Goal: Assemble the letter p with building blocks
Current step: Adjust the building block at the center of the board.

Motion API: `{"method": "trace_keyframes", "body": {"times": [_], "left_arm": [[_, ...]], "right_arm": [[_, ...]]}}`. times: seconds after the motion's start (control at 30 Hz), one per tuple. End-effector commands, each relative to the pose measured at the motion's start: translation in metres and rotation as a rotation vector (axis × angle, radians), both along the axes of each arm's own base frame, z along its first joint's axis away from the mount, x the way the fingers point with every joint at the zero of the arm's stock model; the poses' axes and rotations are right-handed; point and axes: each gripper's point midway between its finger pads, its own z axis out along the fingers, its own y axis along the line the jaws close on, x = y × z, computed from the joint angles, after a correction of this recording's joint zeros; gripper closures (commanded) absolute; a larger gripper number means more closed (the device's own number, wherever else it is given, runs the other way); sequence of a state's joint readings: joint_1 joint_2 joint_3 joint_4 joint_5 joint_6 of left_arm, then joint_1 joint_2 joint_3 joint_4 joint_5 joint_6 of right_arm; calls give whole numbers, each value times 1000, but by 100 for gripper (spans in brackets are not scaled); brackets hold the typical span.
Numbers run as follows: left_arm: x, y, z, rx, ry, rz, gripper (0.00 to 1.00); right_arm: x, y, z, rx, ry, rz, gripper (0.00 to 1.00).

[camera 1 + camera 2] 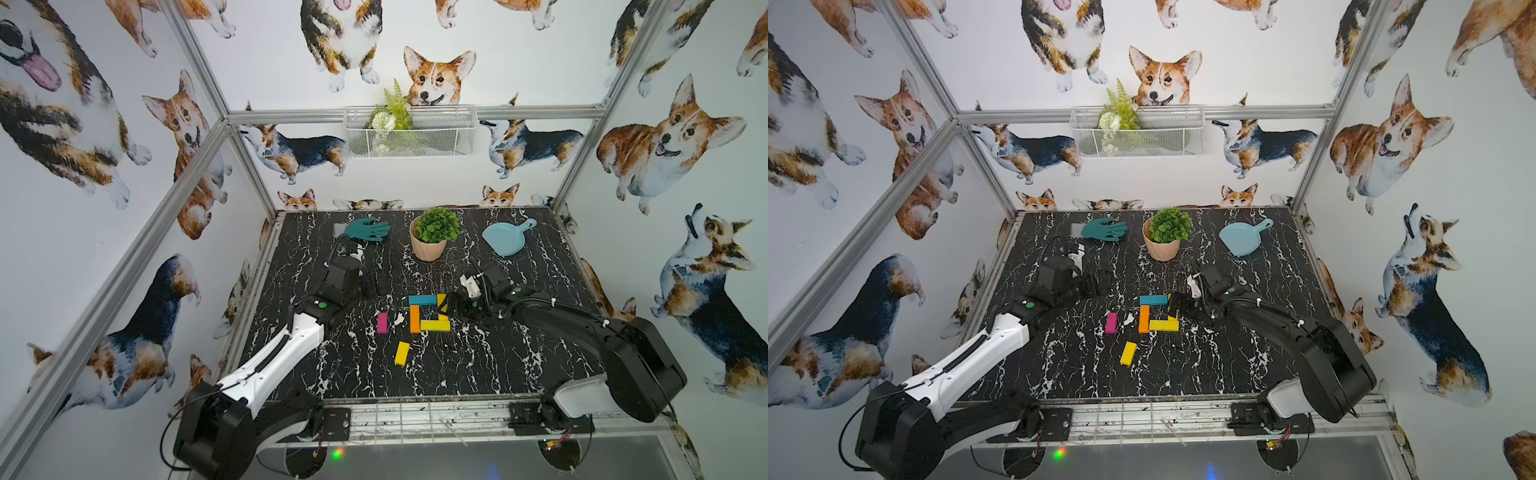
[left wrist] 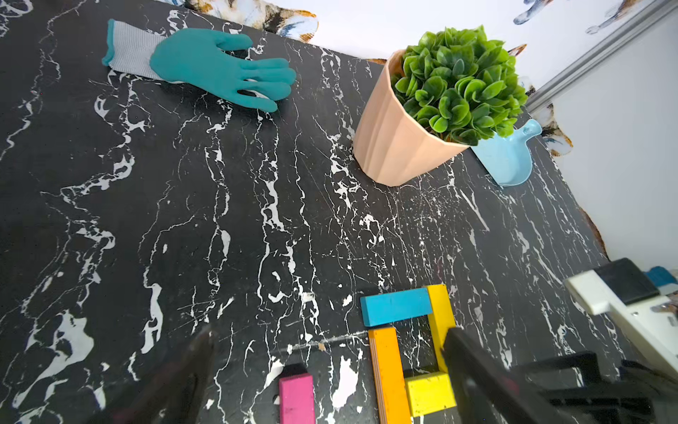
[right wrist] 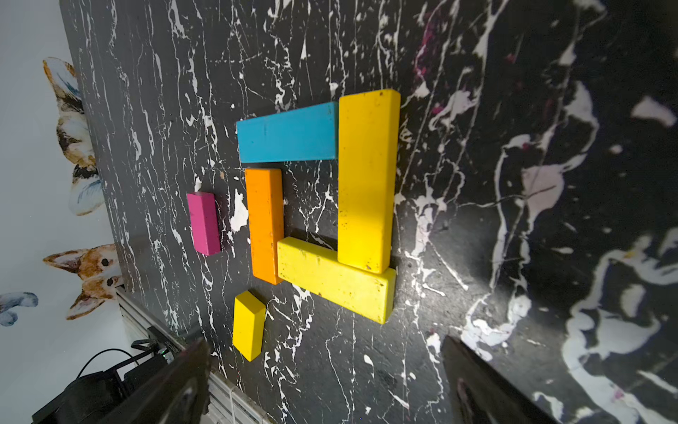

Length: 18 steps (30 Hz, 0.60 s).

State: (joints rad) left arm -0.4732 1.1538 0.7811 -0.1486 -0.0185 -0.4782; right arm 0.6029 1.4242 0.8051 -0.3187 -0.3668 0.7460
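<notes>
Four building blocks form a square loop mid-table: a teal block (image 1: 422, 299) at the far side, an orange one (image 1: 414, 319) on the left, a yellow one (image 1: 434, 325) at the near side, and a yellow one (image 3: 368, 180) on the right. A pink block (image 1: 382, 323) lies apart to the left of the orange one. A loose yellow block (image 1: 402, 353) lies nearer the front. My right gripper (image 1: 451, 306) is open beside the loop's right side and partly hides it in both top views. My left gripper (image 1: 376, 287) is open, left of the teal block, holding nothing.
A potted plant (image 1: 432, 235) stands at the back middle, with a teal glove (image 1: 368, 229) to its left and a light-blue dustpan (image 1: 507, 237) to its right. Walls and metal posts (image 1: 245, 174) close the table on three sides.
</notes>
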Motion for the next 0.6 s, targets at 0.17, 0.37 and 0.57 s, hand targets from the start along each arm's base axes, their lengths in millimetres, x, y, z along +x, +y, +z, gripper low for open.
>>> {"method": "trace_keyframes", "body": {"times": [0.17, 0.37, 0.57], "left_arm": [[5, -1, 1, -13, -5, -12, 0], [6, 1, 2, -17, -3, -10, 0], [4, 5, -1, -21, 2, 1, 0]], "right_arm": [[-1, 14, -14, -12, 45, 13, 0], [1, 21, -15, -9, 46, 25, 0], [2, 23, -16, -5, 50, 26, 0]]}}
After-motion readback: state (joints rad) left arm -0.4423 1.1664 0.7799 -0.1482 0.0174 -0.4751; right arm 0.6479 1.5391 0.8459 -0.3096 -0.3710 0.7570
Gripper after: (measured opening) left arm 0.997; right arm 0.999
